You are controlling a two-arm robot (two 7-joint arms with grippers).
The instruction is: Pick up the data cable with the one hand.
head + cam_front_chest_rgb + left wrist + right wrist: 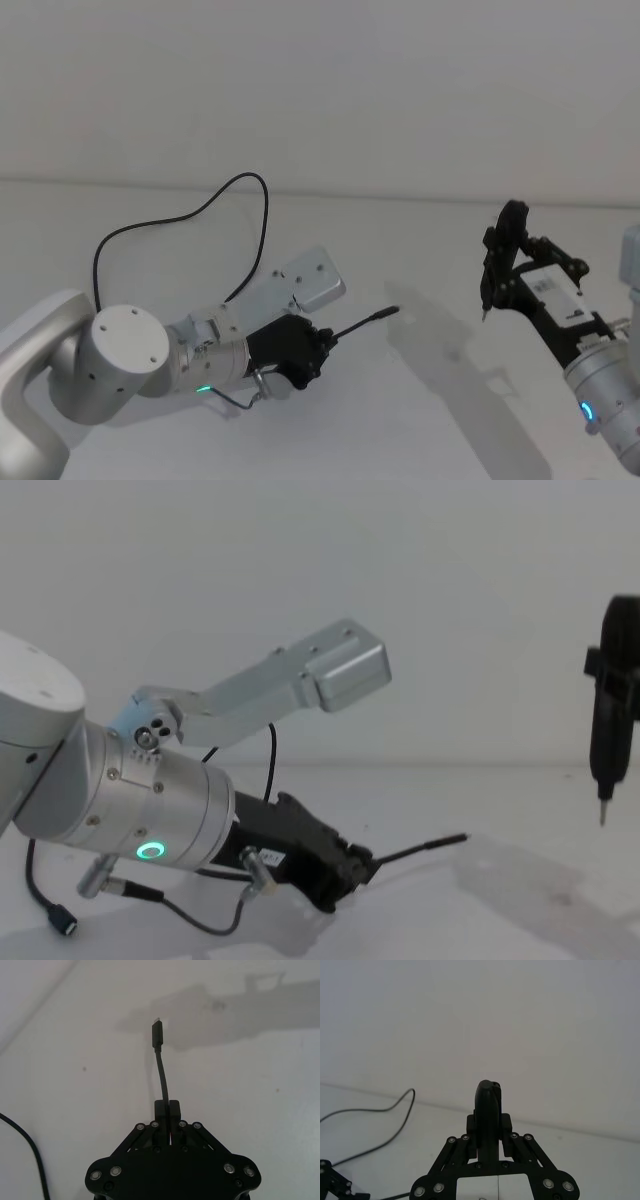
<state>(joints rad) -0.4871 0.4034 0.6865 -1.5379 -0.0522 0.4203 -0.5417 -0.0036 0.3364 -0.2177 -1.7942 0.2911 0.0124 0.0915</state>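
Left pincer [322, 345]: pressed shut on cable [375, 317], low over table [430, 400] | cable: plug juts just ahead of fingertips, rest loops back past the wrist | right pincer [502, 268]: nearly shut, raised, pinching black probe [512, 225]

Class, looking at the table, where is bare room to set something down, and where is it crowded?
The table is bare between the data cable plug and the right gripper holding a black probe, forward to the near edge. The left is crowded: the left gripper clamps the cable, whose cord loops behind that arm.
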